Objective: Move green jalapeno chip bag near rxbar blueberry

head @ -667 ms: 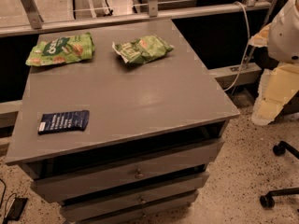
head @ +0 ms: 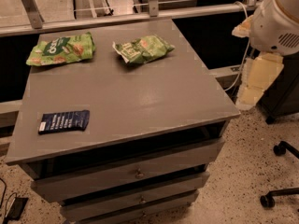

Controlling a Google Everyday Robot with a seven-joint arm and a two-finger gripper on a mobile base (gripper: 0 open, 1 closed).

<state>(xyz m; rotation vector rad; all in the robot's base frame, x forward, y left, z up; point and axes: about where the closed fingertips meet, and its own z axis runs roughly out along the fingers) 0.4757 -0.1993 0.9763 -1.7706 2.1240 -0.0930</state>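
Observation:
The green jalapeno chip bag [head: 142, 48], pale green and wrinkly with a whitish left end, lies at the back middle of the grey table [head: 154, 97]. The rxbar blueberry [head: 64, 121], a flat navy wrapper with white text, lies near the table's front left edge, far from the bag. My gripper is in view. Only my arm's white rounded housing [head: 275, 20] and the gripper's cream fingers [head: 259, 78] show, at the right beyond the table's edge.
A brighter green flat bag [head: 60, 49] with white lettering lies at the back left of the table. Drawers [head: 138, 174] sit under the top. A metal rail [head: 140, 13] runs behind. Chair wheels [head: 280, 148] stand on the floor at the right.
My arm's white housing and cream gripper fingers have shifted left, closer to the table's right edge. The bags and the bar have not moved.

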